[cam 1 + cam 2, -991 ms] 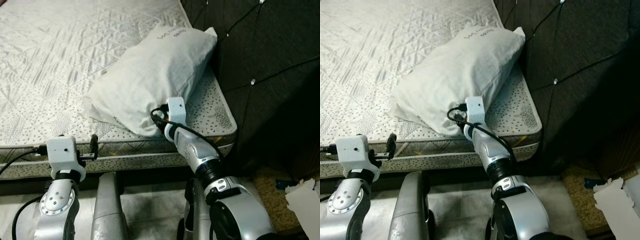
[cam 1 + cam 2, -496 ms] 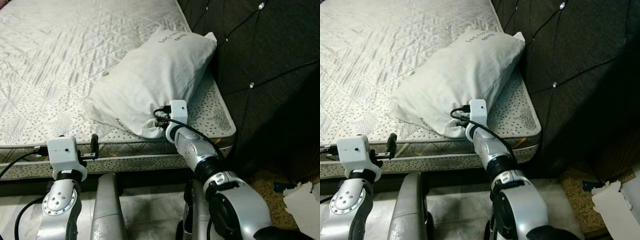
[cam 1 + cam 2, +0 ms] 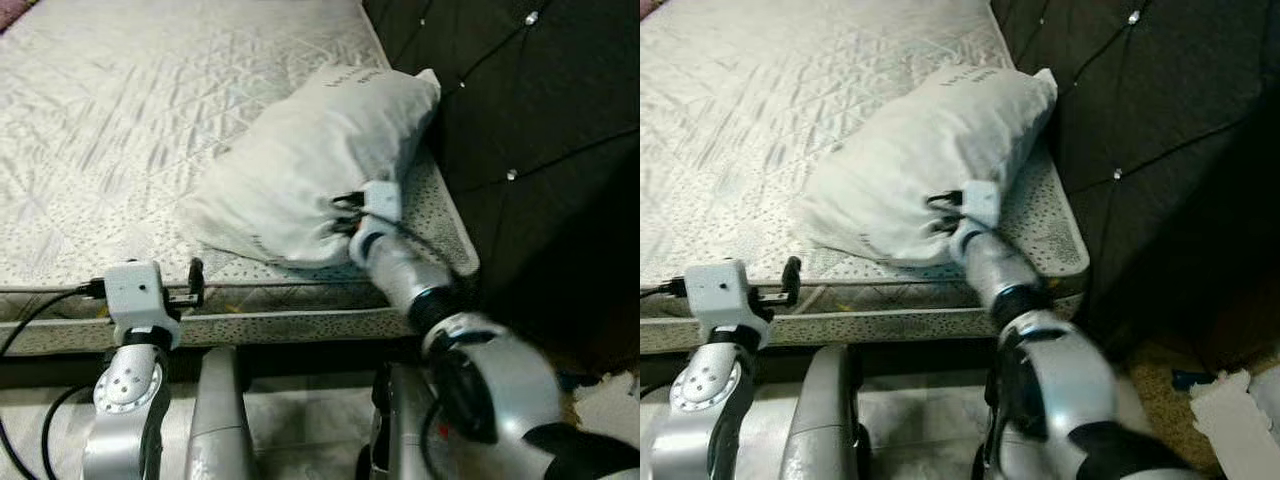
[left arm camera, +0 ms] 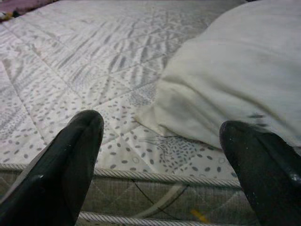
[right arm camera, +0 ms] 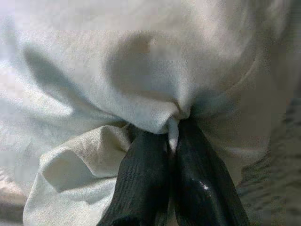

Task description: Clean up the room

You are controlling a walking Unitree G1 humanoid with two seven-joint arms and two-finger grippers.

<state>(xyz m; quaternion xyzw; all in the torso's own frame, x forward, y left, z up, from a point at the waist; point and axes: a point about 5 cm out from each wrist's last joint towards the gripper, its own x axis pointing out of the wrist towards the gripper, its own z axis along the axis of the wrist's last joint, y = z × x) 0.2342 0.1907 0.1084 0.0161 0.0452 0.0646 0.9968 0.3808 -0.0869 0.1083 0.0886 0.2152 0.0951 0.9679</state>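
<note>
1. Right gripper point(image 5: 170, 123) first: its two black fingers point(image 5: 143, 179) are squeezed tight together, and a fold of white cloth is pinched between them. That cloth belongs to the pillow point(image 3: 320, 150), bunched and creased where the tips bite in.

2. From the head camera, the right gripper sits at the pillow's near side, where the cloth is gathered, with the white camera block of the wrist pressed up against the fabric and the silver right arm point(image 3: 410, 285) reaching over the bed's edge.

3. Left gripper point(image 4: 160, 141) now: fingers point(image 4: 70, 160) spread wide apart, nothing between them. It points across the mattress edge toward the pillow's near corner and stays short of it, not touching.

4. From the head, the left gripper point(image 3: 190, 290) is low, just in front of the mattress side, well to the left of the pillow.

5. The pillow itself is white and plump. It lies on the bed's right side, its far end against the dark tufted headboard point(image 3: 520, 120), with some dark printed lettering near that end, too blurred to read.

6. Under it is a bare quilted mattress point(image 3: 130, 130), pale with a speckled pattern and corded piping along its edge.

7. Down at the lower right, a pale scrap point(image 3: 1230, 405) lies on a tan patch of floor; I can't tell what it is.
</note>
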